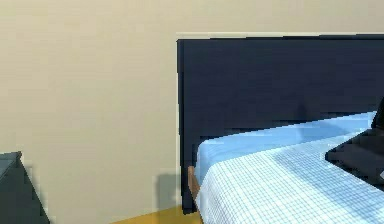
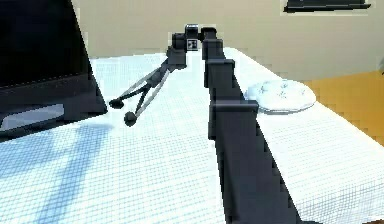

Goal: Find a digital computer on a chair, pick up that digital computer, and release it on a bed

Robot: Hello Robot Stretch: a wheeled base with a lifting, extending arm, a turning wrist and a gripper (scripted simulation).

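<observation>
Lying on the checked bed, a black laptop is seen just beside the gripper

A bed with a light blue checked cover (image 2: 150, 170) is shown in the arm side view, and most of the picture is taken by its cloth. To the right of it a strip of orange-brown floor (image 2: 350, 90) is seen. On the pale wall at the top right, a dark rectangular frame (image 2: 330, 5) is cut by the edge. A white round flat thing (image 2: 282, 96) lies on the cover near the bed's right side.

The black open laptop computer (image 2: 45, 70) stands on the cover at the left of this view. Its dark screen is raised, and a grey keyboard field is seen on its flat base.

The dark square arm bar (image 2: 240, 140) rises from the bottom edge across the cover. At its far end one small white marked square is found. From there the gripper (image 2: 123, 109) is directed down and to the left, with the tips of its two thin fingers just beside the corner of the laptop's base. Whether the laptop is touched, or whether anything is held, cannot be told.

By the forward view the room's end is added: a plain beige wall (image 1: 90, 90) and a tall navy blue headboard (image 1: 270, 85) standing against it, with the checked cover below. At this view's right edge a part of the laptop (image 1: 365, 155) is seen on the cover. A dark grey furniture corner (image 1: 18, 190) is placed at the bottom left.
</observation>
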